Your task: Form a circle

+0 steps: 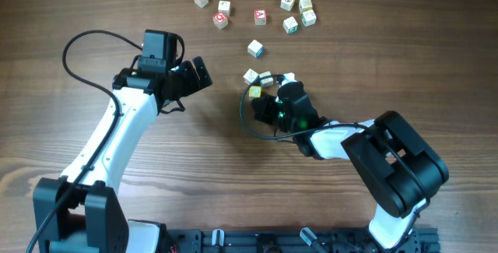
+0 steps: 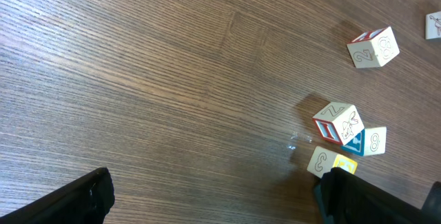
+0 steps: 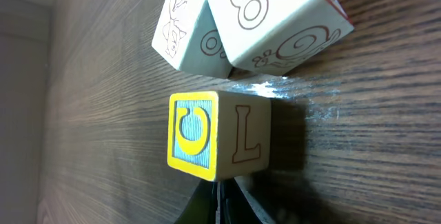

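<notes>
Shut, empty right tool (image 3: 222,207) sat nearest, yellow C block (image 3: 217,136) right at its tip; left tool (image 1: 201,74) gaped open.

My right pincer (image 3: 219,207) is dull black plastic. Just ahead of it I see the yellow-faced cube (image 3: 217,136), smooth pale wood with matt printed faces. Under both, the surface (image 1: 194,152) shows brown wood grain with a faint sheen.

- Overhead camera looks straight down, taking in the whole table (image 1: 202,175).
- Left wrist camera looks down from low over the wood.
- Right wrist camera sits hard against the yellow block (image 3: 189,136), shared by all three views.
</notes>
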